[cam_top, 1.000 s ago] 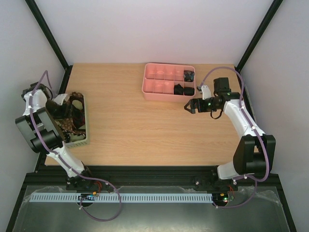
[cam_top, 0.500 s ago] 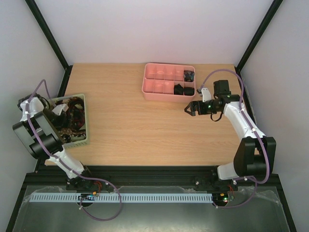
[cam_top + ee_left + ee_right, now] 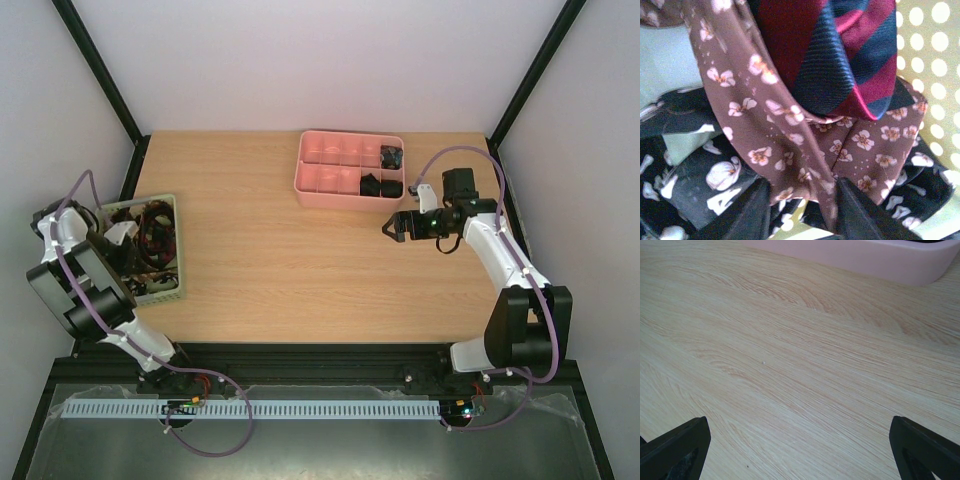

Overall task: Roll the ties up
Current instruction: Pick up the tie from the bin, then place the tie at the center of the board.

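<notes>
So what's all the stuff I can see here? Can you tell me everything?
table: one, light wood, under everything
tray: one, pink with compartments, far side of the table
rolled ties: about three, dark, in the tray's right-hand compartments
basket: one, pale green with holes, left edge of the table
brown flowered tie: one, brown with pale flowers, in the basket
striped tie: one, red and navy, lying over the brown one
black patterned tie: at least one, black with white print, underneath
left arm: one, white and black, reaching into the basket, jaws still apart around the brown flowered tie
right arm: one, white and black, near the tray, jaws wide open and holding nothing
</notes>
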